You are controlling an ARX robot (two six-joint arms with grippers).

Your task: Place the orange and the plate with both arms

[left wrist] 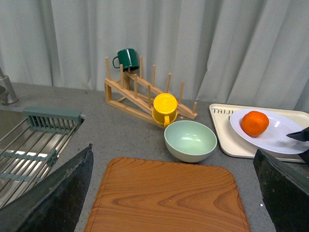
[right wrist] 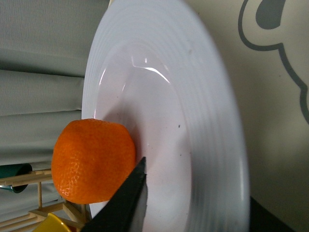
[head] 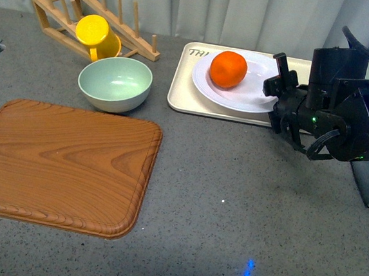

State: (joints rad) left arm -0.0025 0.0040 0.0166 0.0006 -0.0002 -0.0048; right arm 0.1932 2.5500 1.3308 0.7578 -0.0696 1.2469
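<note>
At upper right of the front frame, the right gripper (head: 274,88) straddles the near rim of the plate (head: 253,95), jaws apart, opening to let go of it. The orange (head: 228,69) sits in the plate on the beige tray (head: 182,92). The left gripper (left wrist: 169,193) hangs back, wide open and empty.

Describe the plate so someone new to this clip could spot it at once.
On the grey counter, find the beige tray right of the wooden drying rack. The plate lies on it, glossy white with a ridged rim. Unlike the pale green bowl, it holds the orange, and the right gripper is at its edge.
</note>
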